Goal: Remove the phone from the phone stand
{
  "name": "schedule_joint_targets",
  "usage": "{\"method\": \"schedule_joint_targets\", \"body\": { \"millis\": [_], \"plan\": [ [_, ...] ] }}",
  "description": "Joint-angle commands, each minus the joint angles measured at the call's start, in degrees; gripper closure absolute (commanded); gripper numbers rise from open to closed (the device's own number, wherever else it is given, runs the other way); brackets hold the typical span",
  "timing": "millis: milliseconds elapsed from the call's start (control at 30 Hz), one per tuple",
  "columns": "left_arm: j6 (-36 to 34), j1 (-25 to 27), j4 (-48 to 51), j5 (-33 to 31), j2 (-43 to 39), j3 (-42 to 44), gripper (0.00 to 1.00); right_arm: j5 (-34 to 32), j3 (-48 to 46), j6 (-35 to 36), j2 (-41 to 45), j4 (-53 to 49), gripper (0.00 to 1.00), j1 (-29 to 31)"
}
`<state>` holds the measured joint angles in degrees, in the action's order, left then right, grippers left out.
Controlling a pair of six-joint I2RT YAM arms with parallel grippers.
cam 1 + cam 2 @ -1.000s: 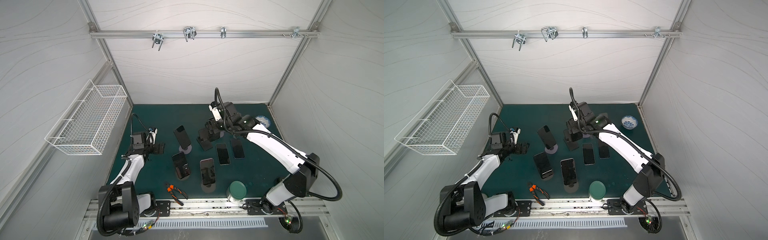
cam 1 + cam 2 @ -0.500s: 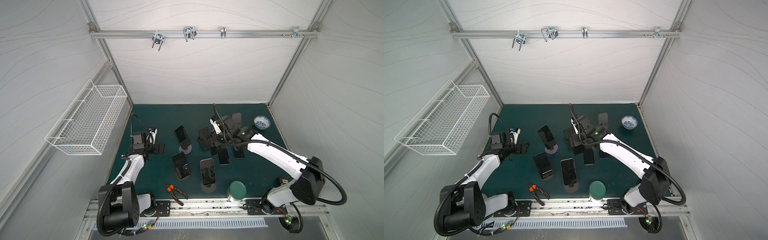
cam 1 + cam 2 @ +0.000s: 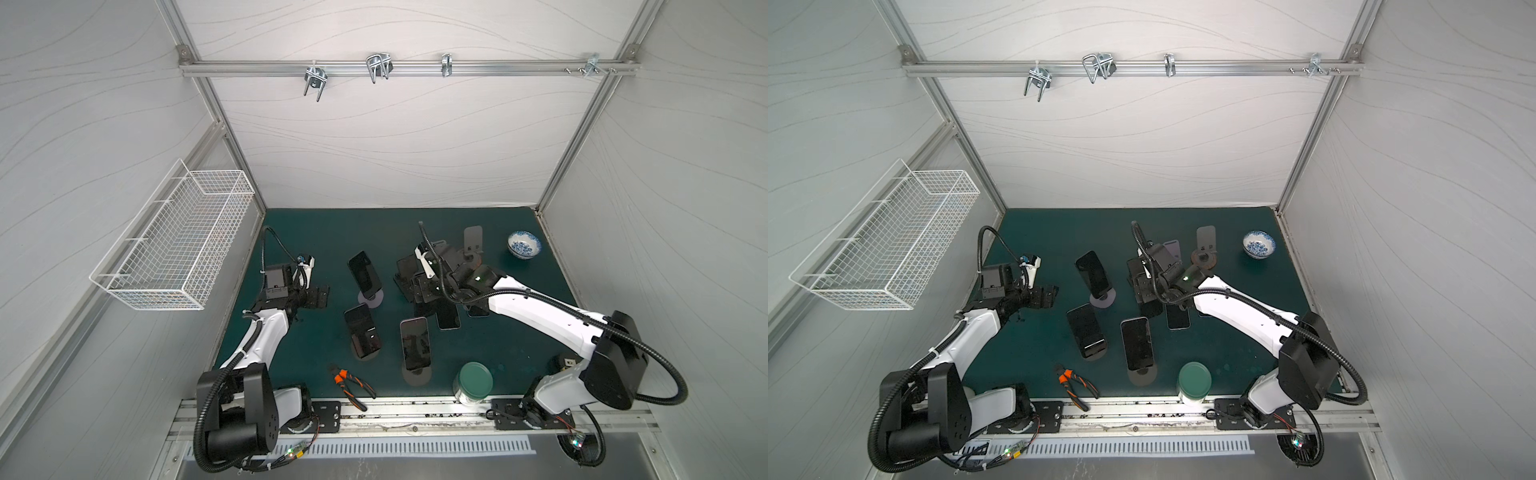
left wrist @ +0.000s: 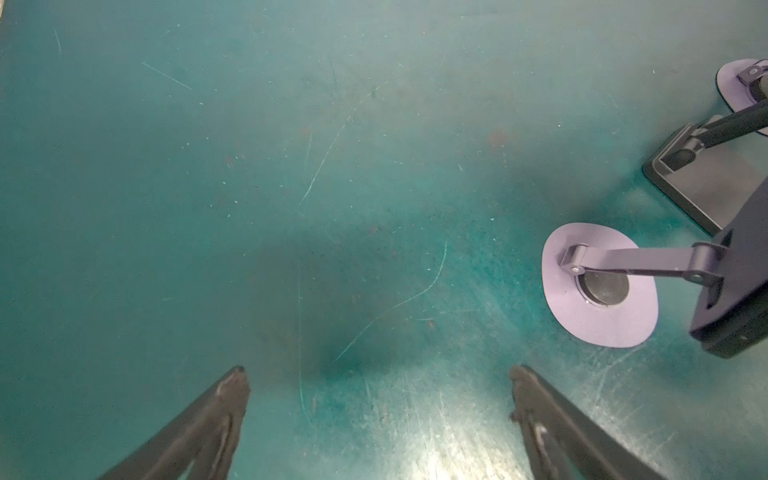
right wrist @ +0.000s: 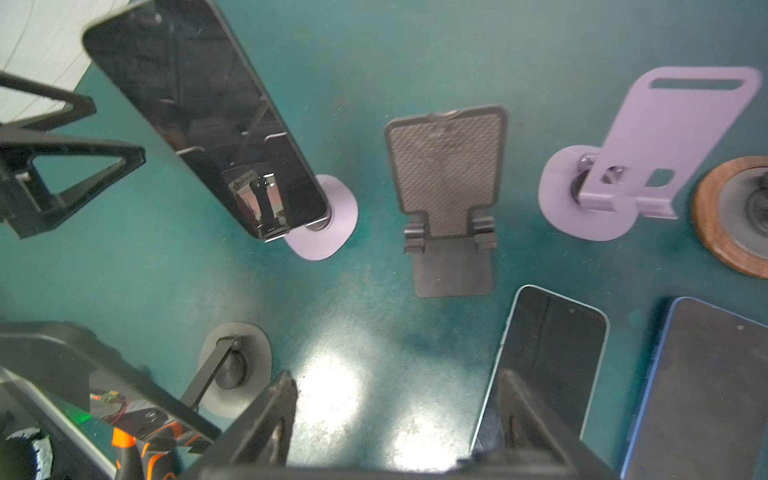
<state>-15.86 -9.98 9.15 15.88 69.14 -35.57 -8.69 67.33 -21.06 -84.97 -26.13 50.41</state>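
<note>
Phone (image 5: 552,353) lies flat; right tool (image 5: 395,376) has lowered beside it.

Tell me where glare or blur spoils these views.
Right wrist view: white glare on the mat, phone screen full of reflections. Left wrist view: sheen and a soft shadow on the mat. Both top views: even light, sharp.

Black phone (image 3: 365,272), tilted back (screen dark), propped on lilac round-based phone stand (image 3: 374,301)
</note>
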Motion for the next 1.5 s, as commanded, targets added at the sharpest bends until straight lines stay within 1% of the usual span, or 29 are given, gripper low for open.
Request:
{"method": "schedule_joint_targets", "body": {
  "millis": [0,433,667,733,833,1033,1200,1333,1467],
  "plan": [
    [-0.67,0.09,-0.89,0.03,-0.5,-1.69,0.0,-0.12,-0.79,-1.91,-0.55,2.13,0.44,0.91],
    [-0.72,0.05,-0.9,0.04,-0.49,-1.65,0.0,-0.5,-5.85,-6.8,-2.04,3.52,0.44,1.89],
    [-0.75,0.13,-0.93,0.05,-0.48,-1.6,0.0,0.05,-6.93,-7.23,-3.84,5.1,0.44,1.97],
    [-0.33,0.07,-1.06,0.03,-0.48,-1.61,0.0,0.49,-7.25,-7.01,-4.25,6.02,0.44,1.93],
    [-0.64,0.1,-1.06,0.03,-0.59,-1.6,0.0,-1.22,-7.1,-6.52,-5.21,5.47,0.44,1.98],
    [-0.47,0.05,-1.16,0.03,-0.61,-1.43,0.0,-1.58,-8.57,-6.18,-6.16,6.66,0.44,2.01],
    [-0.32,0.08,-1.13,0.02,-0.54,-1.56,0.0,-3.37,-8.98,-5.29,-6.61,6.79,0.44,1.97],
    [-0.65,0.05,-0.9,0.03,-0.38,-1.68,0.0,-6.34,-9.29,-3.78,-6.6,6.09,0.44,1.97],
    [-0.46,0.05,-1.16,0.12,-0.61,-1.41,0.0,-7.3,-9.06,-2.5,-6.66,5.91,0.44,1.8]
  ]
}}
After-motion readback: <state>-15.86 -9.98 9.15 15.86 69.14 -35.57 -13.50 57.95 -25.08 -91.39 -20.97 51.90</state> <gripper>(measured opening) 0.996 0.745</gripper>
